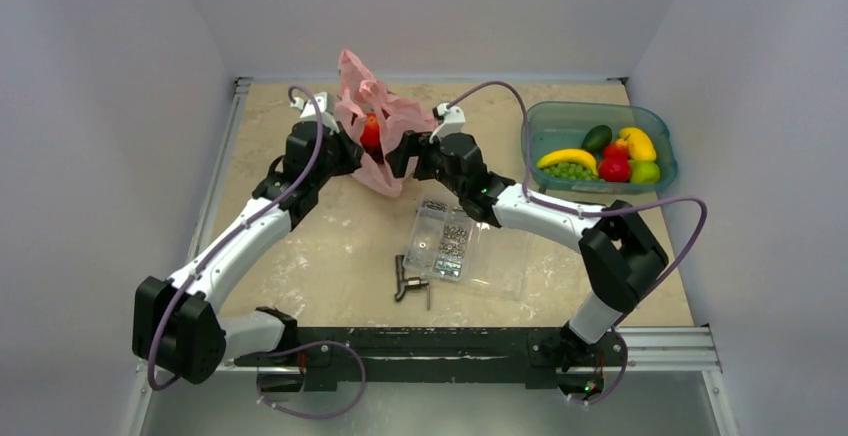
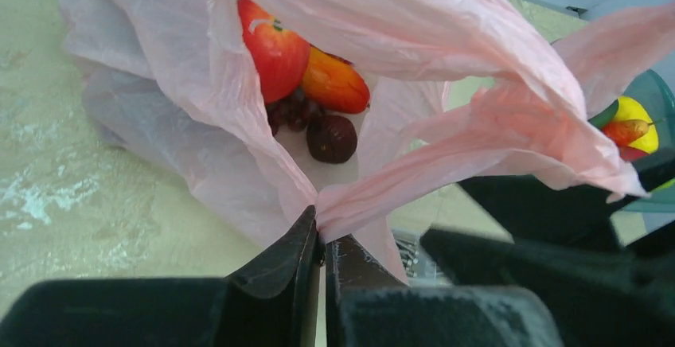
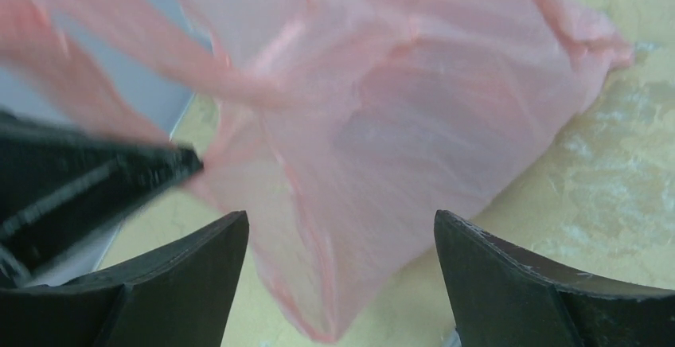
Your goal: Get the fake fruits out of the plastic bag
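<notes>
The pink plastic bag (image 1: 372,121) stands crumpled at the back middle of the table, between both arms. My left gripper (image 2: 322,231) is shut on a pinched fold of the plastic bag (image 2: 239,100) near its mouth. Through the opening I see the fake fruits: a red apple (image 2: 275,48), an orange oval piece (image 2: 334,86) and dark grapes (image 2: 330,138). The apple (image 1: 371,132) also shows from above. My right gripper (image 3: 341,228) is open, its fingers either side of the bag's lower wall (image 3: 414,148) without touching it.
A teal tub (image 1: 548,131) at the back right holds a banana (image 1: 566,157), green grapes and other fruit. A clear compartmented screw box (image 1: 450,241) and a small dark tool (image 1: 409,280) lie in front of the bag.
</notes>
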Controlling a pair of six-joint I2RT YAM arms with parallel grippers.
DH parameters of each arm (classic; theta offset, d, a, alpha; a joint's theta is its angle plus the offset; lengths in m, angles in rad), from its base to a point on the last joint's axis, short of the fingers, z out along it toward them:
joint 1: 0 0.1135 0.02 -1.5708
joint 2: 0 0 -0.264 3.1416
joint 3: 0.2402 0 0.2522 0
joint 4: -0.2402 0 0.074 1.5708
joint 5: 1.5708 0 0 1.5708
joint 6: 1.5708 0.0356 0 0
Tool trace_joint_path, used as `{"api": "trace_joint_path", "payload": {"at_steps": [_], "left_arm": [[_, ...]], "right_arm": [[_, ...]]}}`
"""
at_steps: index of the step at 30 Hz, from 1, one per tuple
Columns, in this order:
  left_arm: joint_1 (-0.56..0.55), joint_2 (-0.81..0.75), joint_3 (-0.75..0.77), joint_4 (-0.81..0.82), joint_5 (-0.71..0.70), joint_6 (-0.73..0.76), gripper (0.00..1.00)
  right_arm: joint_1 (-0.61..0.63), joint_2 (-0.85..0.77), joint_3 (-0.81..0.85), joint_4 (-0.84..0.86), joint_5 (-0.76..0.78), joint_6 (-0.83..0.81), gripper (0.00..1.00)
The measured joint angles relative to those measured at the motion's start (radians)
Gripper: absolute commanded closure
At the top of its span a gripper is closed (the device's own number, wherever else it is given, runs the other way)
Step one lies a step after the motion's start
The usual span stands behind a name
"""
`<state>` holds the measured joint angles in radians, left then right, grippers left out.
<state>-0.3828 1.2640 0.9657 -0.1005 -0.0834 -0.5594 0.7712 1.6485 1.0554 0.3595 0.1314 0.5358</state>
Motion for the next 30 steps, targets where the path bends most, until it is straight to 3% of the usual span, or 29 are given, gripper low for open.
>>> {"api": "trace_joint_path", "payload": {"at_steps": [12,14,17,20,25,28,30], "left_arm": [[0.0,-0.15,-0.185,0.027,0.026,-0.062,1.0],[0.0,-0.169,-0.193,0.029,0.027,-0.065,1.0],[0.0,-0.217,-0.209,0.006,0.001,-0.076,1.0],[0.0,-0.305,-0.249,-0.046,-0.066,-0.077,1.0],[0.0,-0.449,-0.354,-0.104,-0.13,-0.085,1.0],[-0.018,-0.496,-0.407,-0.111,-0.117,-0.102,1.0],[-0.017,-0.522,-0.433,-0.113,-0.118,-0.103,1.0]], "right_arm": [[0.068,0.202,0.291,-0.027,0.201,-0.071,0.09],[0.089,0.245,0.329,-0.047,0.266,-0.076,0.19],[0.106,0.283,0.354,-0.085,0.376,-0.077,0.62],[0.085,0.271,0.285,-0.053,0.475,-0.1,0.85],[-0.043,0.201,0.06,0.083,0.474,-0.131,0.96],[-0.09,0.187,0.015,0.125,0.396,-0.137,0.93],[-0.093,0.176,0.013,0.128,0.348,-0.145,0.84]]}}
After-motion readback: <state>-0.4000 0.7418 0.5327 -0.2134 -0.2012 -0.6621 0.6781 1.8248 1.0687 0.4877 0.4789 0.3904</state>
